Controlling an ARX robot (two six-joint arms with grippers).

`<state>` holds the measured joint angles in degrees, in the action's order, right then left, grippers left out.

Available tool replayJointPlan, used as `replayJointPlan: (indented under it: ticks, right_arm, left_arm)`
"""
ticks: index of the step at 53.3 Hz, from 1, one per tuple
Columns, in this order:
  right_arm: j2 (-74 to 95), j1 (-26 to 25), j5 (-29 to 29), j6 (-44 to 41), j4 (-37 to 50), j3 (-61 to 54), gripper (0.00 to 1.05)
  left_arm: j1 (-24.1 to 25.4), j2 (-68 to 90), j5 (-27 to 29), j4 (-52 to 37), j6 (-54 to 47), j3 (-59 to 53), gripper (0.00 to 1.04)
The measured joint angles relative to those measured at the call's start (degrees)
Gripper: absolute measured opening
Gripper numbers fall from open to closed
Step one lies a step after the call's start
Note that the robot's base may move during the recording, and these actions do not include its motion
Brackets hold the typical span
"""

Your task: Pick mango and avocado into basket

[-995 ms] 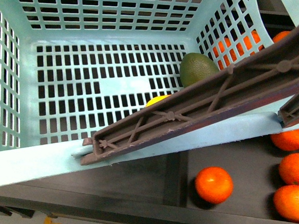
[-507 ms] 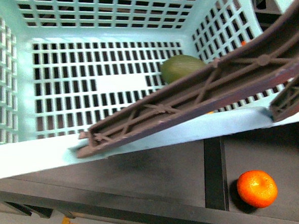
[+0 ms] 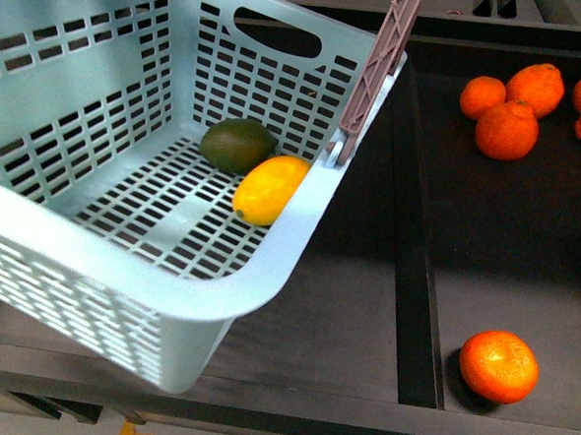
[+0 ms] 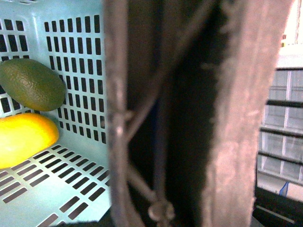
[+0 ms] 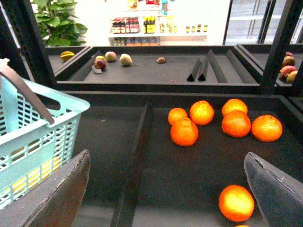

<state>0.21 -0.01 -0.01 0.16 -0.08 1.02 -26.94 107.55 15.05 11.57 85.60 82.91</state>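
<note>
The teal basket point(image 3: 216, 302) hangs tilted over the left of the dark shelf. Inside it, the dark green avocado point(image 3: 236, 143) and the yellow mango point(image 3: 271, 189) lie touching against the basket's wall. Both also show in the left wrist view, avocado point(image 4: 31, 84) and mango point(image 4: 23, 138). My left gripper is shut on the basket's brown handle point(image 4: 189, 118), which fills that view and hides the fingers. The handle rises at the basket's right rim point(image 3: 379, 65). My right gripper point(image 5: 165, 198) is open and empty above the shelf, right of the basket point(image 5: 42, 137).
Several round oranges lie on the shelf: one near the front point(image 3: 498, 365), a group at the back right point(image 3: 508, 127). A raised divider point(image 3: 415, 284) splits the shelf. Further shelves with fruit stand behind point(image 5: 142, 66).
The basket has swung left and tipped, so its side wall now faces the front camera. The avocado and mango have slid together against one wall. The handle now stands upright.
</note>
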Motion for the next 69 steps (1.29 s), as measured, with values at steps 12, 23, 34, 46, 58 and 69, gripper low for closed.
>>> replayJointPlan:
  ticks: [12,23,34,46,58,69]
  right_arm:
    - [0.0,0.0,0.0,0.0,0.0,0.0,0.96]
    - [0.0,0.0,0.0,0.0,0.0,0.0,0.96]
    - [0.0,0.0,0.0,0.0,0.0,0.0,0.96]
    - [0.0,0.0,0.0,0.0,0.0,0.0,0.96]
    - [0.0,0.0,0.0,0.0,0.0,0.0,0.96]
    - [0.0,0.0,0.0,0.0,0.0,0.0,0.96]
  left_arm:
    - [4.2,11.1,-0.7,-0.4,8.0,9.3,0.13]
    - [7.3,18.2,-1.7,-4.8,5.9,9.9,0.13]
    - [8.3,15.5,-3.3,-8.3,7.5,2.5,0.13]
    - [8.7,12.2,-4.8,-9.7,8.6,-2.5,0.30]
    - [8.7,2.9,-3.6,-6.1,11.0,-9.0,0.86]
    - [8.9,-14.2,1.8,2.2,11.8,-17.8,0.96]
